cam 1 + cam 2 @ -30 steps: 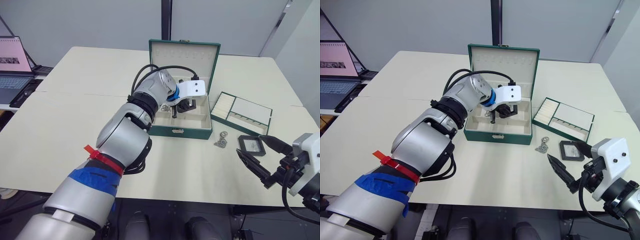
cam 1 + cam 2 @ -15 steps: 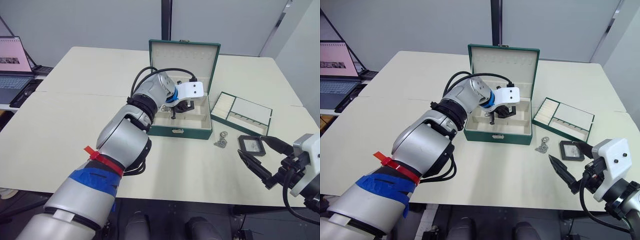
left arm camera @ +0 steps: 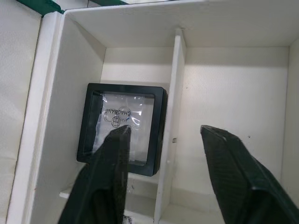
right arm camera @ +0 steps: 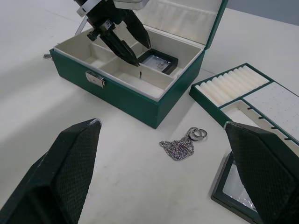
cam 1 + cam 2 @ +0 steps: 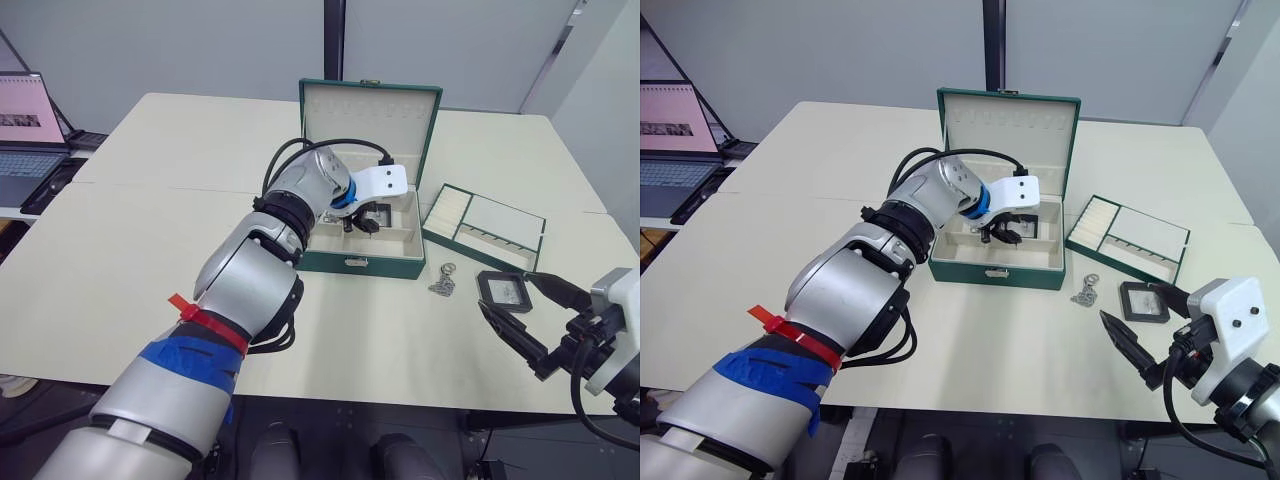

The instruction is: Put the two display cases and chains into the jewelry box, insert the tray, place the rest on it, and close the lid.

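The jewelry box (image 5: 372, 263) stands open at mid-table, its lid (image 5: 368, 110) upright. My left gripper (image 3: 166, 128) reaches down inside it, open, fingers straddling a cream divider. One display case (image 3: 135, 109) lies flat and free in a back compartment, under one fingertip. The second display case (image 5: 503, 290) rests on the table at the right. My right gripper (image 5: 506, 293) hovers wide open well above the table, holding nothing. A bunch of chains (image 5: 441, 281) lies between the box and that case. The tray (image 5: 485, 228) sits right of the box.
A laptop (image 5: 22, 135) stands on a side table at the far left. The table edge runs close to my right gripper. Bare tabletop stretches along the front.
My left gripper's fingers have spread apart inside the box, letting go of the display case, which now lies in its compartment. The right arm has barely moved.
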You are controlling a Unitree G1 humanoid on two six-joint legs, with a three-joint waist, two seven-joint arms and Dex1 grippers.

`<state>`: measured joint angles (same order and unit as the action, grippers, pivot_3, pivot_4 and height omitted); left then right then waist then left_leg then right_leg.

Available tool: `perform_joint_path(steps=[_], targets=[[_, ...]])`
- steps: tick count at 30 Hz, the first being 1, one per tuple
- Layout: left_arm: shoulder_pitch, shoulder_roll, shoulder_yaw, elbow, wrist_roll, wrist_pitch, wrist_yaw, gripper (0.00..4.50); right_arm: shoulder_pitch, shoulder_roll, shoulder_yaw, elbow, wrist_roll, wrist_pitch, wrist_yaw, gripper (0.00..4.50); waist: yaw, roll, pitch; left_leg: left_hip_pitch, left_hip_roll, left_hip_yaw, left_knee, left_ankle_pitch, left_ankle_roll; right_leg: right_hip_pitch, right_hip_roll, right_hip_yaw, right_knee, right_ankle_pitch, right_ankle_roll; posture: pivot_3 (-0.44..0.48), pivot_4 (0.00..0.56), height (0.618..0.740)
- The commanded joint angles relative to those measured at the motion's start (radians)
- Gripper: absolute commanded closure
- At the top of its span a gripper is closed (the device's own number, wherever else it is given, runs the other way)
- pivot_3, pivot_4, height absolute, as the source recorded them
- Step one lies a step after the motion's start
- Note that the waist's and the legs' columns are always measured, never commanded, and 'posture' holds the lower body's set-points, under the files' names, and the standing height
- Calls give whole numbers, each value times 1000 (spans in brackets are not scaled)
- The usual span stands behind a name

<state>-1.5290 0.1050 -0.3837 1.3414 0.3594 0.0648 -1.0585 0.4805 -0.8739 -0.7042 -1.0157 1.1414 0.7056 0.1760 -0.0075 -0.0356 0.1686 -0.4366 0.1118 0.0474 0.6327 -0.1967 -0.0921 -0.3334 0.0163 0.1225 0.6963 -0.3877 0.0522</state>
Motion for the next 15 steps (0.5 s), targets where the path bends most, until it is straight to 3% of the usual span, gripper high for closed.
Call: perform_joint_path(steps=[1,3,8,11,15], targets=[[-33,16,81,-26,-64,19,-7,896,-41,-24,11,-20,7,-19,1,0,0,0,0,0,0,0,0,0,0,0,0,0,0,0,0,0,150,740],[-49,35,141,-41,-120,50,-58,437,-71,-33,35,-13,10,-18,-1,0,-1,0,0,0,0,0,0,0,0,0,0,0,0,0,0,0,150,740],[27,163,316,-238,-333,185,-302,437,-144,-28,145,4,-22,-16,-2,0,-8,1,0,0,0,0,-1,0,0,-1,0,0,1,0,0,0,150,740],[230,261,377,-617,-448,373,-339,437,-141,-6,184,14,-46,-16,9,0,-16,8,-4,2,1,0,-1,0,0,1,0,-1,1,0,0,0,150,740],[543,364,469,-1126,-574,643,-238,437,-124,11,220,28,-81,-18,42,0,-25,12,-7,3,3,0,-1,0,-1,1,0,-1,2,0,0,0,150,740]])
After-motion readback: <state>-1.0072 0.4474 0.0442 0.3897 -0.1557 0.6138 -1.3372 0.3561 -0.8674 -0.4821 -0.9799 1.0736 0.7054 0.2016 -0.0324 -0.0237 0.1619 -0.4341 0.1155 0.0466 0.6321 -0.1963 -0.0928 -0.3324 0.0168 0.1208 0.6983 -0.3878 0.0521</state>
